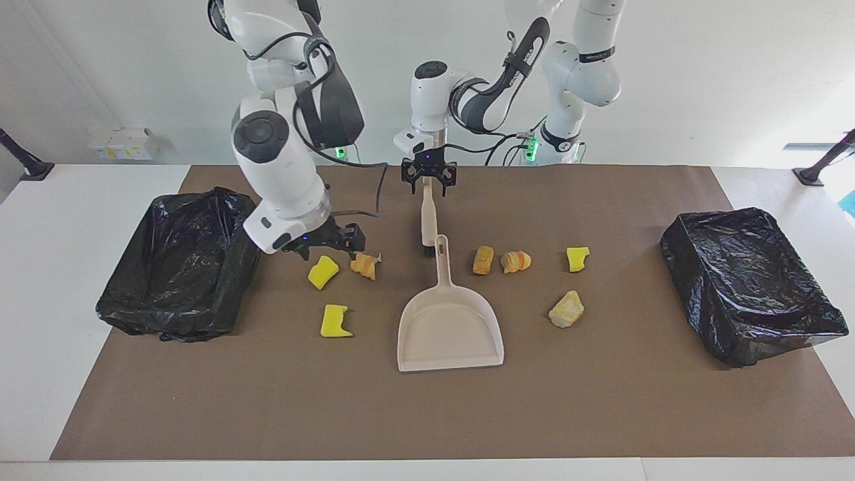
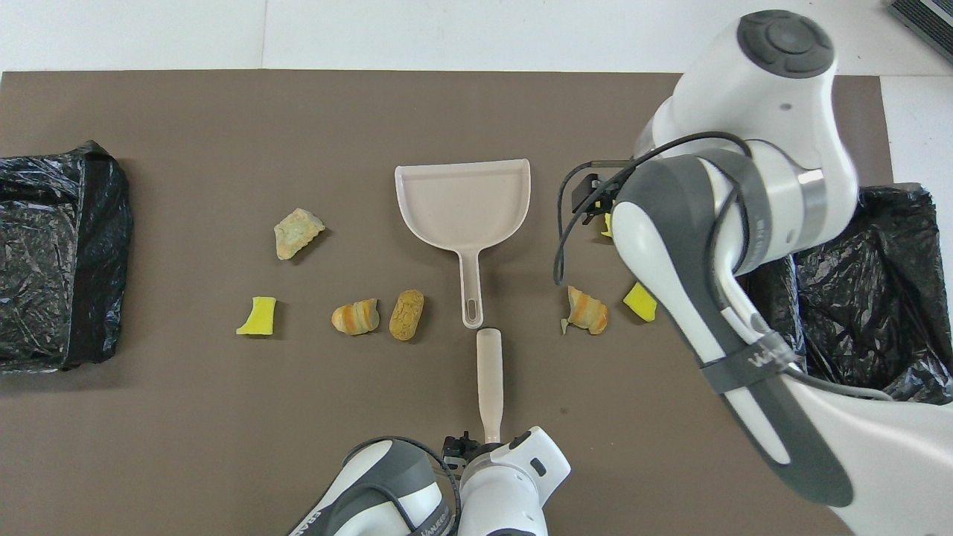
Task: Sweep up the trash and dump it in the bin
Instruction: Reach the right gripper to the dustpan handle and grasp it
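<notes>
Seven trash pieces (image 1: 518, 261): loose around dustpan (image 1: 449, 327)
left gripper (image 1: 428, 175): closing on brush (image 1: 428, 217)
right gripper (image 1: 332, 242): fingers unclear, high over sponge piece
tip: sweep toward pan mouth

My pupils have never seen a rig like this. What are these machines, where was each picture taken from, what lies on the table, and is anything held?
Two white robot arms with grippers for hands stand at a table. One picture faces them from across the table; the other looks down from above their end.

On the brown mat lie a beige dustpan, seven trash pieces (yellow sponge chunks and bread-like lumps), and a black-lined bin at each end.

The left gripper sits at the top of a beige handle, probably the brush; it does not grip it yet. The right gripper hovers well above a yellow sponge chunk.
</notes>
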Controlling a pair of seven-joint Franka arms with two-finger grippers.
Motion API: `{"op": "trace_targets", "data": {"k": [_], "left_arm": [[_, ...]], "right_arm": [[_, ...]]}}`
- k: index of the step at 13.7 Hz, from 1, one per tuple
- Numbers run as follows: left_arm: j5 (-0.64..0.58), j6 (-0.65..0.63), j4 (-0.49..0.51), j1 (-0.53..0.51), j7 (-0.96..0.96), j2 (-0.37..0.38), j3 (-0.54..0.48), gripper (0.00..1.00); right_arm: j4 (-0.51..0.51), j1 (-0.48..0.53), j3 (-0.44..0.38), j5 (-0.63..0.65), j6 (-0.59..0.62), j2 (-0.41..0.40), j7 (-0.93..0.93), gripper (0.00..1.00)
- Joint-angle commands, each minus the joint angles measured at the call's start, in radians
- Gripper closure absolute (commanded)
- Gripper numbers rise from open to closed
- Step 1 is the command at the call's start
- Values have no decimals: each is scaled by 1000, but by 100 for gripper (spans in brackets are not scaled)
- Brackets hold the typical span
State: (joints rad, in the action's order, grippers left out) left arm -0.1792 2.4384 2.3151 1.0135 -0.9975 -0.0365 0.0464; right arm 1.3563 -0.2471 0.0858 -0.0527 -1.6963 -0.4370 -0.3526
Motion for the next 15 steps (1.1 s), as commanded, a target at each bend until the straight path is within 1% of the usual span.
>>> {"op": "trace_targets", "data": {"k": [1, 2, 4, 5, 7, 8, 10, 11, 12, 13, 15], "left_arm": [[-23, -22, 4, 13, -24, 18, -13, 40], [-23, -28, 4, 13, -24, 18, -13, 55], [-23, -30, 4, 5, -18, 18, -13, 90], [-23, -38, 4, 2, -16, 18, -13, 100], [-23, -73, 4, -1, -15, 20, -14, 100], [-23, -88, 3, -1, -7, 26, -16, 100], [-22, -139, -22, -10, 77, 30, -23, 100], [-22, -157, -28, -33, 111, 32, -22, 100], [-20, -171, -28, -39, 115, 39, -22, 100], [-20, -188, -28, -41, 115, 52, -22, 100], [-20, -232, -20, -41, 122, 78, -22, 100]], "right_arm": [[-75, -56, 5, -15, -16, -75, -66, 0], [-94, -79, 5, -16, -29, -100, -92, 0], [-98, -132, 5, -16, -60, -138, -129, 0], [-98, -152, 9, -16, -71, -159, -129, 0], [-98, -198, 12, -15, -94, -195, -137, 0], [-89, -211, 12, -15, -95, -198, -146, 0], [-76, -207, 14, -27, -98, -190, -149, 0], [-62, -210, 14, -33, -109, -186, -149, 0], [-39, -216, 15, -50, -126, -175, -148, 0], [5, -225, 15, -50, -141, -151, -141, 0], [94, -227, 15, -52, -216, -114, -135, 0]]}}
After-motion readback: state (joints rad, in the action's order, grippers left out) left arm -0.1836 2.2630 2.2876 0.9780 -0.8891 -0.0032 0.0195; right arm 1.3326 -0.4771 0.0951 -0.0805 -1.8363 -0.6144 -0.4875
